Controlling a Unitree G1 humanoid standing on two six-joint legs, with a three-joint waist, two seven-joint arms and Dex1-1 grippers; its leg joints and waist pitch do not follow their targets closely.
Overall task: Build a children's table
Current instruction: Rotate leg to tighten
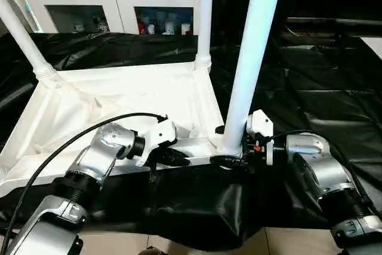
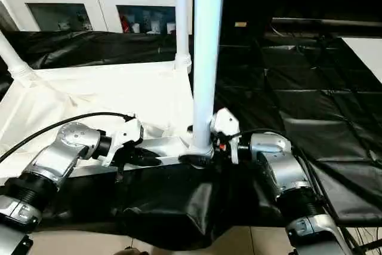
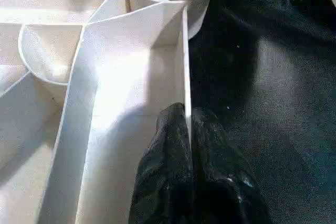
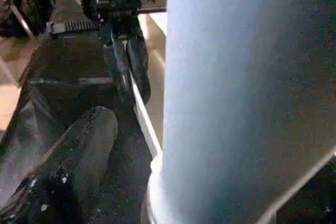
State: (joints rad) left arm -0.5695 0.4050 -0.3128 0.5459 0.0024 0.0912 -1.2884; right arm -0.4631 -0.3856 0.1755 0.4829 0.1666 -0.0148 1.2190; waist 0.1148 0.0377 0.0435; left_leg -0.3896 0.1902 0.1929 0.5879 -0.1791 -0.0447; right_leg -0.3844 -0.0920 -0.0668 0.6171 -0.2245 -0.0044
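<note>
- The tabletop (image 1: 119, 97) is seen upside down on the black sheet (image 1: 310, 82), filling the left and centre of the head views.
- Three legs are seen standing in corner sockets: one at the upper left (image 1: 24, 40), one at the top centre (image 1: 205, 16), and the near leg (image 1: 250, 58) right of centre.
- The left gripper (image 3: 188, 129) is clenched on the tabletop's thin rim (image 3: 185, 66), near the centre bottom.
- The right gripper (image 1: 234, 160) is released; its fingers stand wide around the base of the near leg, without gripping it.
- If this leg is not fully seated, it could tilt or drop out once it is left alone.
- If the rim is pulled, the tabletop could slide on the sheet.
- No writing can be read.
</note>
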